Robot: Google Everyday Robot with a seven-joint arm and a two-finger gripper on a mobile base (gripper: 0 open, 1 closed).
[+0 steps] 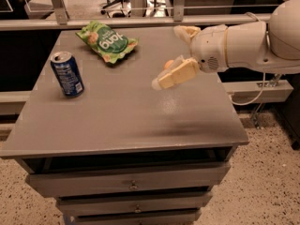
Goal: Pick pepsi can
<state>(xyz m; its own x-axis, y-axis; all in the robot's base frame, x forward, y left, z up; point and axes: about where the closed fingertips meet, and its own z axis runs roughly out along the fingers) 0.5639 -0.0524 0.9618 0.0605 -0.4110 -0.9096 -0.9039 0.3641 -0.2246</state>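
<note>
While the pepsi can (68, 74) stands upright near the left edge of the worktop (126, 116), bare grey surface runs rightward from it. A green snack bag (107, 41) lies toward the back edge, apart from the can. Right of centre hovers the gripper (168, 55), fingers (178, 74) spread wide, holding nothing, with an orange fruit (168, 63) partly hidden behind the lower one.

Orange fruit (168, 63) was mostly hidden behind the gripper (167, 56) above the desk's (117, 121) right side, arm (253, 43) ran off the right edge
</note>
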